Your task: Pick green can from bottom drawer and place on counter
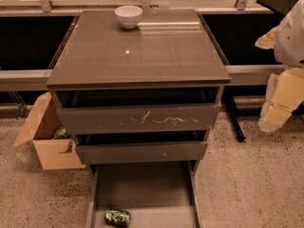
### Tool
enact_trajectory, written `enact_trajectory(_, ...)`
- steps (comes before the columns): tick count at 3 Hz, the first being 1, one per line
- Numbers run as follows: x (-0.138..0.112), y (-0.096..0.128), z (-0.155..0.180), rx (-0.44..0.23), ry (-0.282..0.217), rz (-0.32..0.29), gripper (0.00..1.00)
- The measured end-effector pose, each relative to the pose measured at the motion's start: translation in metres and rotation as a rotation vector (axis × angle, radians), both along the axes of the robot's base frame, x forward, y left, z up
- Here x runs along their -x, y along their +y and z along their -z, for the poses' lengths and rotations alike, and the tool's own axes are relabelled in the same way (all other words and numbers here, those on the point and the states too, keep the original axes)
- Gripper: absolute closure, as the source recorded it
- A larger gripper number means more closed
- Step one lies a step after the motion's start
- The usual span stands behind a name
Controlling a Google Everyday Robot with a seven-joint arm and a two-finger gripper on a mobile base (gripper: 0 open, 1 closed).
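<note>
The green can [117, 216] lies on its side on the floor of the bottom drawer [147, 189], near its front left. That drawer is pulled open towards me. The counter [137, 51] is the glossy grey-brown top of the cabinet. My gripper [278, 106] hangs at the right edge of the view, beside the cabinet higher than the counter top. It is well to the right of the can and above it, and touches nothing that I can see.
A white bowl [128, 16] stands at the back middle of the counter. An open cardboard box [47, 144] with a green item [61, 133] sits on the floor left of the cabinet. The scratched top drawer front [137, 119] and middle drawer [141, 152] stand slightly ajar. A dark table leg [235, 120] is at the right.
</note>
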State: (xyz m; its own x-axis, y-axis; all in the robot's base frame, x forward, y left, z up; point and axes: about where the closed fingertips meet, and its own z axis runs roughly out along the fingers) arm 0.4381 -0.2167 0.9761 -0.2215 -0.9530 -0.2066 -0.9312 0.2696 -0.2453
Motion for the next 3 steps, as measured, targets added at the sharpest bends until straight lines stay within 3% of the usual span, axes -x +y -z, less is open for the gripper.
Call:
enact_trajectory(1, 0.0, 0.0, 0.0, 0.0, 0.0, 0.0, 0.0)
enact_trajectory(3, -0.002, 0.025, 0.067, -0.131, 0.045, -0.061, 0.0)
